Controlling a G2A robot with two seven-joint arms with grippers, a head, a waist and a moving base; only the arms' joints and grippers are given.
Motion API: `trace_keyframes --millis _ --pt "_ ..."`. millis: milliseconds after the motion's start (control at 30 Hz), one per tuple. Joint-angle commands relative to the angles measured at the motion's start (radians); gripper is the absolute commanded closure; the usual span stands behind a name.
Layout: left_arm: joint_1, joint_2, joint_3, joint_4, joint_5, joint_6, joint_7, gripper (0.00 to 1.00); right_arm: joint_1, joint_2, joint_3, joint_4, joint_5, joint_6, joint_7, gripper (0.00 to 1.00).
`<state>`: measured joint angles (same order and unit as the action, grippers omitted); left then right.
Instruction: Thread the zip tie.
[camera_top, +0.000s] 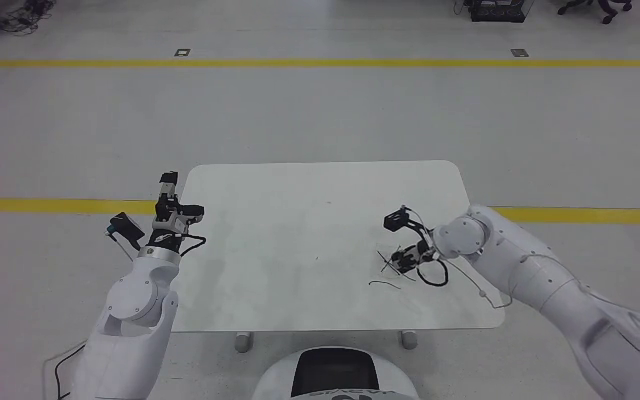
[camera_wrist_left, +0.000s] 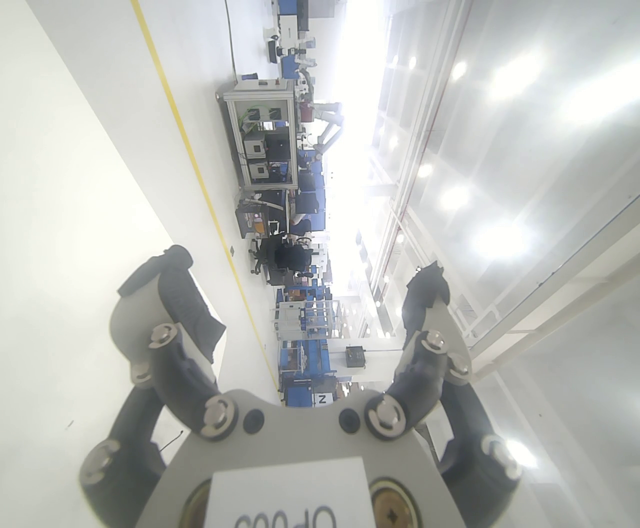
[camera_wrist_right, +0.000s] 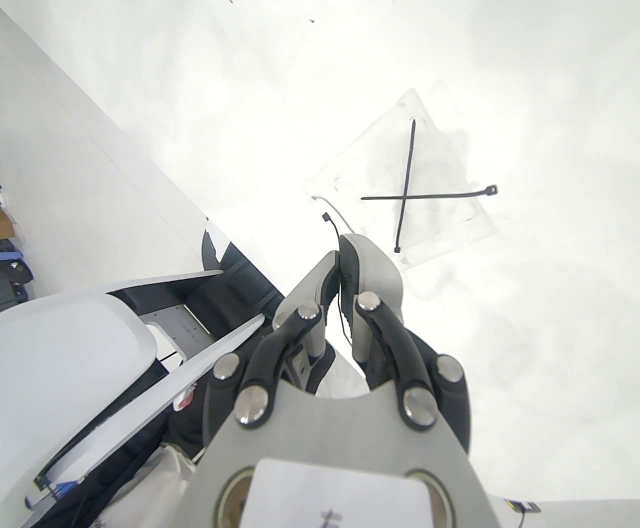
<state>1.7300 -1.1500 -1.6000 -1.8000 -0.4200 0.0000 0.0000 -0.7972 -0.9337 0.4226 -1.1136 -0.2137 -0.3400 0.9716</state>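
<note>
One zip tie (camera_wrist_right: 331, 226) between the right gripper's (camera_wrist_right: 340, 254) closed jaws, head just beyond.

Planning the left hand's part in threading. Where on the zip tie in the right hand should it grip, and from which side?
Probably the zip tie's long tail, trailing behind the right hand's shut fingers; bring the open left hand in from its own side, crosswise to the strand. Beyond the fingertips only the head and a short stub show, too little to pinch.
</note>
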Motion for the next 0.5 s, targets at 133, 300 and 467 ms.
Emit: trace_keyframes --millis 133,300,467 --pt "0.000 0.000 0.000 0.000 0.000 0.000 0.000 0.00 0.000 0.010 -0.001 -0.035 0.019 0.000 -0.034 1.00" --pt "0.000 0.000 0.000 0.000 0.000 0.000 0.000 0.00 -0.019 0.050 0.031 -0.118 0.062 0.000 -0.071 1.00" --pt "0.000 0.000 0.000 0.000 0.000 0.000 0.000 0.00 -0.060 0.108 0.088 -0.219 0.124 0.000 -0.085 1.00"
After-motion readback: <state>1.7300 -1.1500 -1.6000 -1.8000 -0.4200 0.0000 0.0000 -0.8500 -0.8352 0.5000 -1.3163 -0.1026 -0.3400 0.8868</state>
